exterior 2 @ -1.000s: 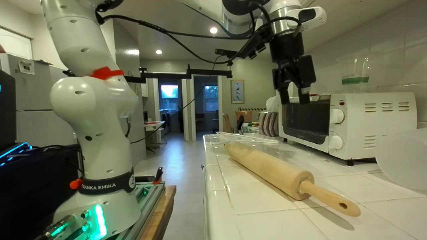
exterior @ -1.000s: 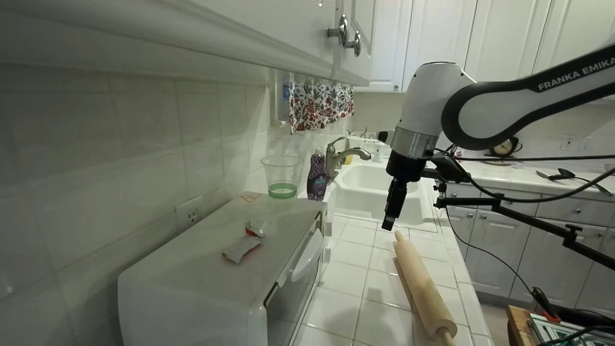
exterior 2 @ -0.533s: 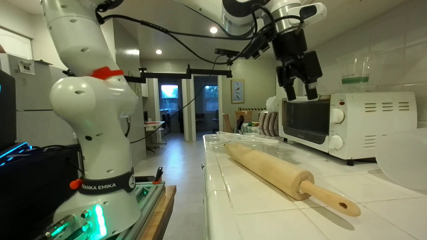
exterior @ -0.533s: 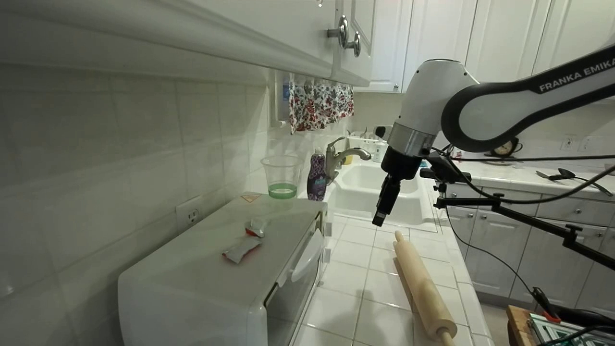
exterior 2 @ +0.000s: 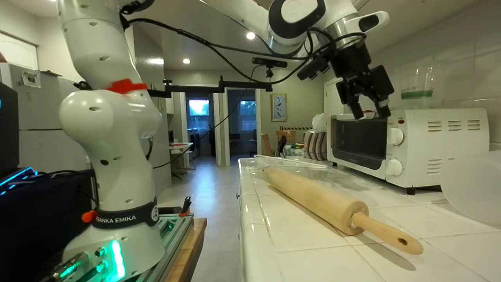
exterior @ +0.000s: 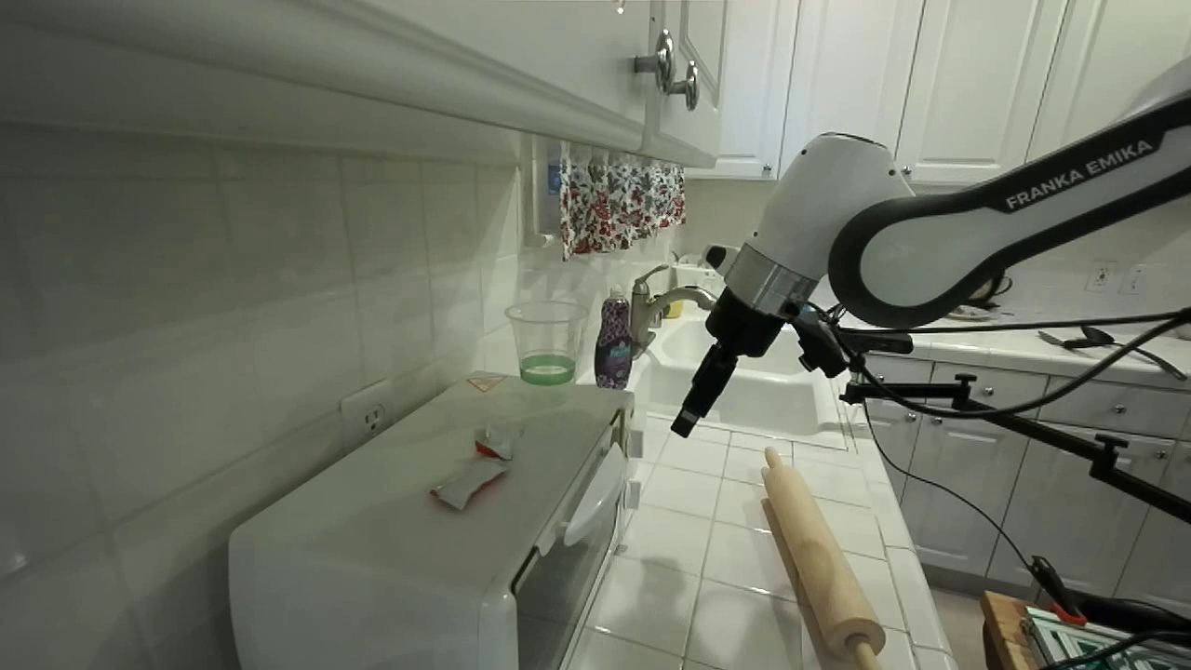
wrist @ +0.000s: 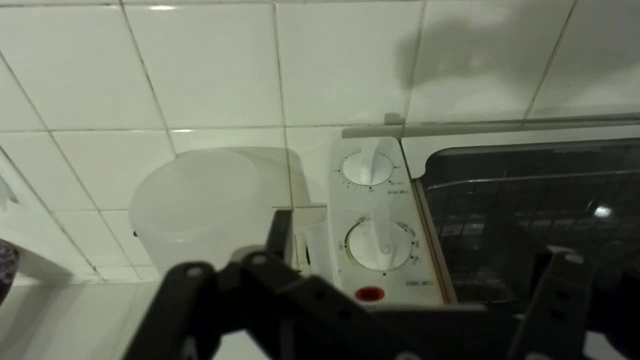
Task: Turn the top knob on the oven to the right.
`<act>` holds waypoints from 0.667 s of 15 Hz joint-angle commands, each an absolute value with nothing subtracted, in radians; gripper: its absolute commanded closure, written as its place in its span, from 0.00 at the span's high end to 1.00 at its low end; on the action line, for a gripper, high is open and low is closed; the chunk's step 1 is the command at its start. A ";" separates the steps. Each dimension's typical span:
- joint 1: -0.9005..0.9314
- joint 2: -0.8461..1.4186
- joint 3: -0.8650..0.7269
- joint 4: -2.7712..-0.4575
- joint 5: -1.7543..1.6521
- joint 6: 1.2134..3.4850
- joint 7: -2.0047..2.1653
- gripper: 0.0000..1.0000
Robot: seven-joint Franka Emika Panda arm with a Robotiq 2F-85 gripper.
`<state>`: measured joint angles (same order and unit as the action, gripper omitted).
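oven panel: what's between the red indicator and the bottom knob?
The top knob. The wrist view shows it between the red indicator and the bottom knob, uncovered.

In an exterior view, gripper (exterior 2: 371, 112) is held tilted, fingers parted, near toaster oven (exterior 2: 416, 152); contact cannot be told. Top knob (exterior 2: 396, 136) and lower knob (exterior 2: 394, 167) are seen on oven front. Rolling pin (exterior 2: 313, 200) is supported by tiled counter (exterior 2: 305, 260).

1 oven (exterior 2: 420, 149), 2 oven knobs (wrist: 380, 245), 1 rolling pin (exterior 2: 317, 199)
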<state>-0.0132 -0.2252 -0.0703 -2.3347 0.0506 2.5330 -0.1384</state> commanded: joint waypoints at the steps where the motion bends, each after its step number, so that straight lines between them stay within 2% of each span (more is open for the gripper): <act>1: 0.002 -0.182 -0.077 -2.321 0.124 2.595 -0.147 0.85; 2: 0.004 -0.178 -0.075 -2.323 0.138 2.604 -0.150 0.68; 4: 0.013 -0.170 -0.072 -2.324 0.167 2.618 -0.156 0.51; 6: 0.023 -0.169 -0.067 -2.331 0.184 2.631 -0.163 0.39; 7: 0.029 -0.168 -0.068 -2.332 0.194 2.639 -0.181 0.52; 10: 0.038 -0.161 -0.067 -2.330 0.196 2.660 -0.205 0.56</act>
<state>0.0258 -0.1743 -0.0626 -2.3342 0.1616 2.6316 -0.1501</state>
